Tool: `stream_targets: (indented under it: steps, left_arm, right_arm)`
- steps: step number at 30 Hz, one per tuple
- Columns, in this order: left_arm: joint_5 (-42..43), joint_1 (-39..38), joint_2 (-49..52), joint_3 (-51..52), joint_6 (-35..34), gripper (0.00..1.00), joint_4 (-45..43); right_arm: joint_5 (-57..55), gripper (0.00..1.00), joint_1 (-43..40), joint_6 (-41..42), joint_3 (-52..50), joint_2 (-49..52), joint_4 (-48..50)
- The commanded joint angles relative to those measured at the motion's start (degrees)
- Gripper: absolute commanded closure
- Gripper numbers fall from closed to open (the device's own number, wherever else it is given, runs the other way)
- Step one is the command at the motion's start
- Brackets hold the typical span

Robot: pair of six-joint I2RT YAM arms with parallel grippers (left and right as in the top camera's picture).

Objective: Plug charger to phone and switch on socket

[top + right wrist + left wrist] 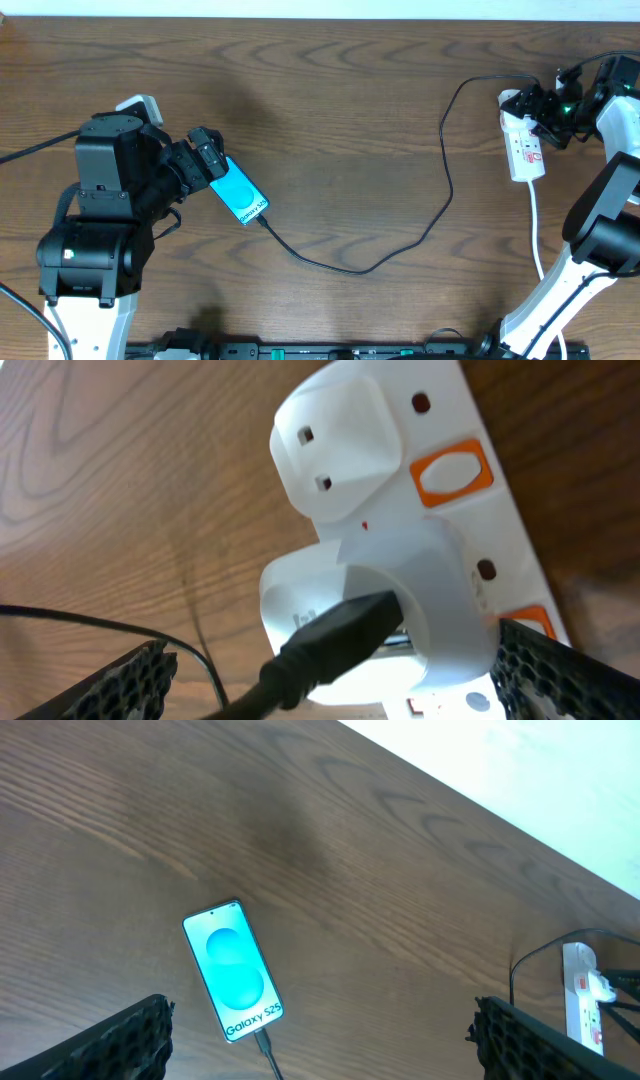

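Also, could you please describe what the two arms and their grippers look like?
Both arms combine bulky black joint housings with white links. The left arm carries a small green light low down; the right arm has one near its wrist. The left gripper and right gripper are black, their fingers honeycomb-textured.

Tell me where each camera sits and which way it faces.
Overhead: fixed above the table, facing straight down; left arm and right arm both show.
Left wrist: above the Galaxy S25 phone, tilted down across the table; left end effector open, at the bottom corners.
Right wrist: close over the power strip and its white adapter; right end effector at the bottom corners.
Shared: overhead and left wrist both show the Galaxy S25 phone, charger cable and power strip.
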State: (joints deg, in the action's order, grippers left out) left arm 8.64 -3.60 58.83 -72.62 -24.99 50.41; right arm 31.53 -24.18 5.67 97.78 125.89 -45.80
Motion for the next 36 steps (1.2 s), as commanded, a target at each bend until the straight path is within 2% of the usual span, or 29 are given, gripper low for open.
stream_targets:
  steps: [1, 19, 36]
  left_arm:
    - [-0.6, 0.0, 0.0, -1.1, 1.2, 0.05, 0.1]
    - [-0.6, 0.0, 0.0, -1.1, 1.2, 0.05, 0.1]
    - [-0.6, 0.0, 0.0, -1.1, 1.2, 0.05, 0.1]
  right_arm:
    - [1.7, 0.01, 1.6, 1.0, -0.5, 0.6, -1.4]
    - [1.6, 0.01, 0.0, 1.1, 0.6, 0.4, -0.7]
    - [1.6, 0.01, -5.9, -4.6, 20.6, -2.1, -23.1]
